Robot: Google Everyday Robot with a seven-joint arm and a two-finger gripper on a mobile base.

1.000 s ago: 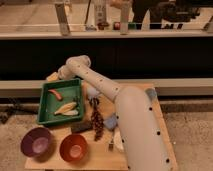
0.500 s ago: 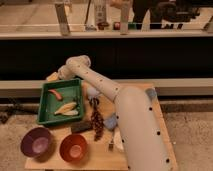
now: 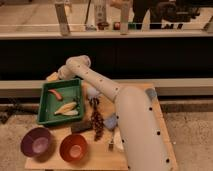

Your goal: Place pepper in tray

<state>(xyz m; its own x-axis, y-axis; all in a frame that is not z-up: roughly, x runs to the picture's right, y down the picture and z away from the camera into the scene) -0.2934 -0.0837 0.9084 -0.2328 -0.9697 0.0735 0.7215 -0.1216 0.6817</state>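
The green tray (image 3: pixel 45 120) sits on the left of the wooden table. The small red-orange pepper (image 3: pixel 55 94) lies inside it near the far left corner, next to pale yellow pieces (image 3: pixel 67 108) in the tray's middle. My arm reaches from the lower right across the table to the tray's far edge. The gripper (image 3: pixel 54 77) is just beyond the tray's far rim, above and behind the pepper, apart from it.
A purple bowl (image 3: pixel 36 141) and an orange bowl (image 3: pixel 74 147) stand at the table's front left. A dark red bunch (image 3: pixel 97 122), a dark block (image 3: pixel 81 126) and small items lie right of the tray. A dark ledge and a railing run behind the table.
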